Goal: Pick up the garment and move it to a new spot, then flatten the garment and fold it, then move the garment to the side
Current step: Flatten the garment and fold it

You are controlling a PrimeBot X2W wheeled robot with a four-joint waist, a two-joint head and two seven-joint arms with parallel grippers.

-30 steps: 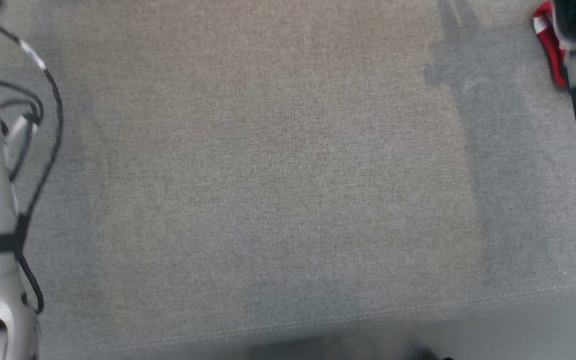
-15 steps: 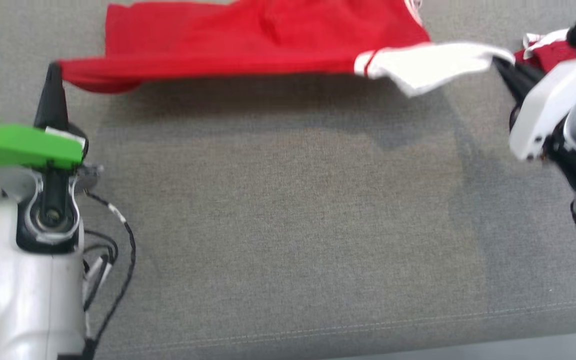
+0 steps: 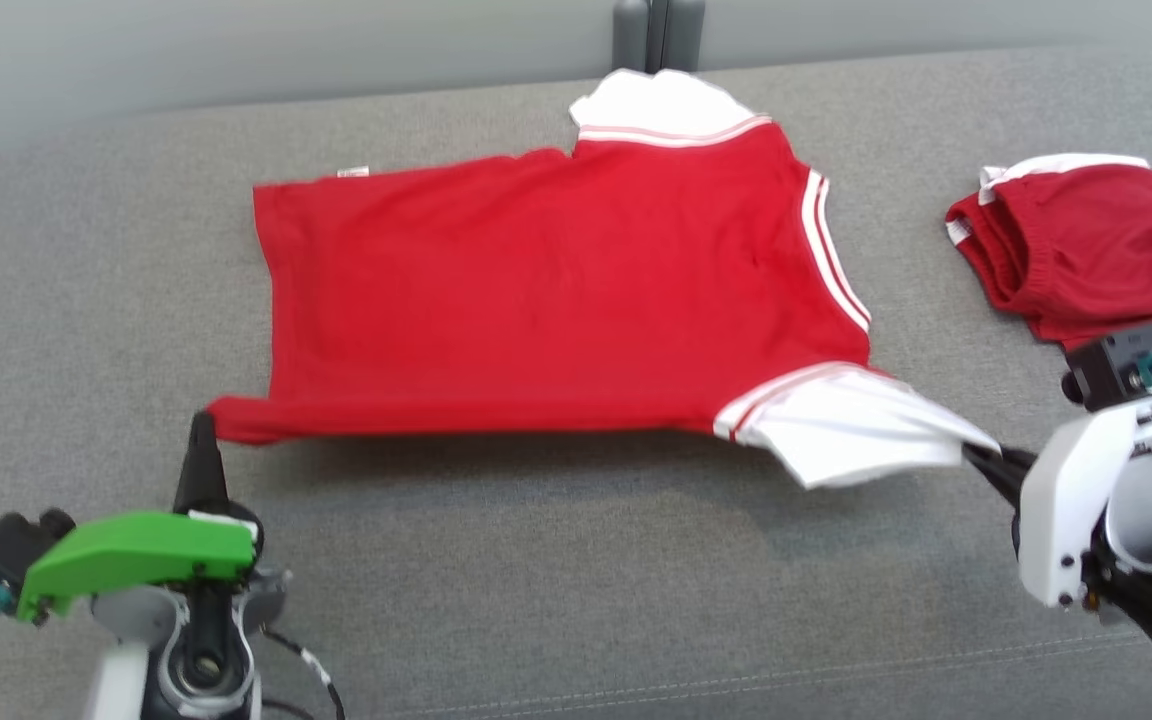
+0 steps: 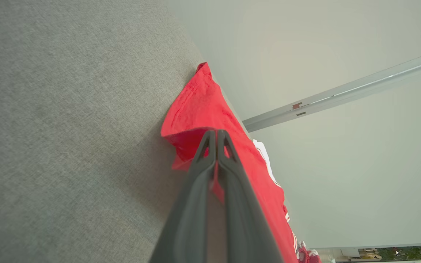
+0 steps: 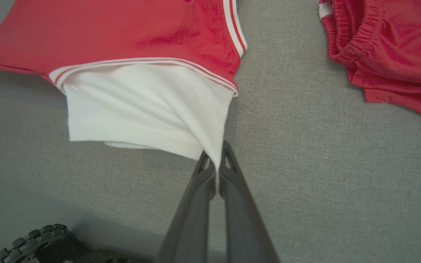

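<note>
A red shirt [image 3: 556,300] of soft knit lies spread across the middle of the head view on a grey woven cushion [image 3: 536,580]. Its body is a rough rectangle with thin white stripes at the shoulder seams. A white sleeve [image 3: 846,430] sits at lower right, and a second sleeve [image 3: 661,100] shows past the top edge at upper centre.

The left gripper [image 3: 202,440], at lower left, has its dark tapered fingers pinched together on the shirt's lower-left hem corner, which is drawn to a point. The right gripper [image 3: 981,462], at lower right, is closed on the tip of the white sleeve, drawn into a taut wedge. The shirt's near edge runs straight between the two grips and casts a shadow band on the cushion.

Red shorts [image 3: 1086,260] with a gathered waistband and white trim sit crumpled at the right, with a bare strip of cushion between them and the shirt. Bare cushion runs along the bottom of the frame to a stitched seam, and down the left side. In the right wrist view a knobbly black tyre [image 5: 31,241] shows at lower left, below the cushion's edge.
</note>
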